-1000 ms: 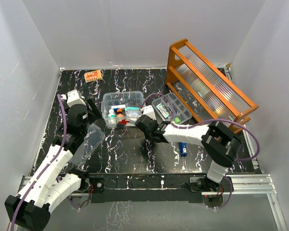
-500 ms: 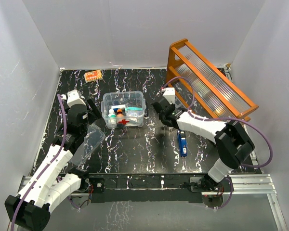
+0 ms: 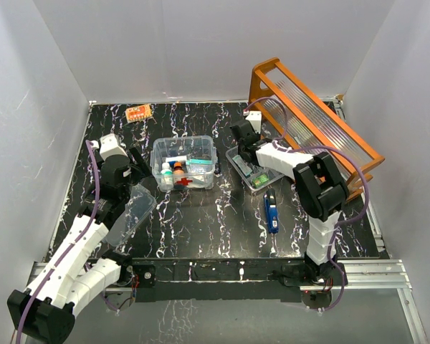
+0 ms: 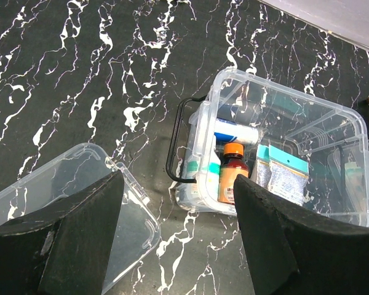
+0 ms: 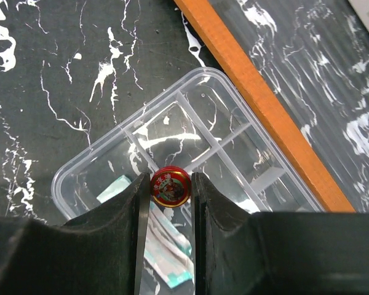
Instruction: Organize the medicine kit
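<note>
Red round tin [image 5: 170, 187] clamped in right pincer [image 5: 170, 194] above clear divided tray [image 5: 190, 120], presumably for compartment drop; left pincer [image 4: 175, 184] wide open, empty, left of medicine kit [image 4: 295, 97]

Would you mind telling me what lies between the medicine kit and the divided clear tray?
Only bare table separates the medicine kit from the divided tray, per the top view.
</note>
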`<state>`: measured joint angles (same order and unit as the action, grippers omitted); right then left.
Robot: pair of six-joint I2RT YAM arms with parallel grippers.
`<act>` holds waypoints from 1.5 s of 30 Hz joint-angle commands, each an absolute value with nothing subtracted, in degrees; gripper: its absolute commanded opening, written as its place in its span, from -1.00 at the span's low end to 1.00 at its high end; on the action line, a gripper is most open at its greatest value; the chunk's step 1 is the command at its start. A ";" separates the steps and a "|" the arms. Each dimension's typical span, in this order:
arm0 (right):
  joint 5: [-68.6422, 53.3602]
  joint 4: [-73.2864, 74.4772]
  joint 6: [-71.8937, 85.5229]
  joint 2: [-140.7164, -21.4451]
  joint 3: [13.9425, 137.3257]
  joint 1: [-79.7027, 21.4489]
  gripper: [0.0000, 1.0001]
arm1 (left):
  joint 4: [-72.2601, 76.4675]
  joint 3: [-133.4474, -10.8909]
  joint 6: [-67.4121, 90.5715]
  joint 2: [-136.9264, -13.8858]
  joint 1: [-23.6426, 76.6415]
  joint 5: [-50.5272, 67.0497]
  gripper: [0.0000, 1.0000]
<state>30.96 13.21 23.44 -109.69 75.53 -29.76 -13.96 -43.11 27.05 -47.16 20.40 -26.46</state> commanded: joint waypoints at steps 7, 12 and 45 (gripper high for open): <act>27.95 7.46 20.63 -114.73 82.33 -26.98 -0.61 | -14.35 -43.08 26.46 -47.21 20.17 -28.30 0.42; 27.42 7.59 20.19 -115.85 82.86 -26.35 -0.60 | -14.24 -43.18 26.46 -47.32 20.17 -28.23 0.42; 15.28 17.15 2.98 -103.46 72.62 -25.97 -0.11 | -14.43 -43.42 26.81 -47.01 20.19 -26.79 0.43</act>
<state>17.89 15.94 9.76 -107.66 76.03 -26.39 -14.20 -43.11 27.05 -47.68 20.40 -26.92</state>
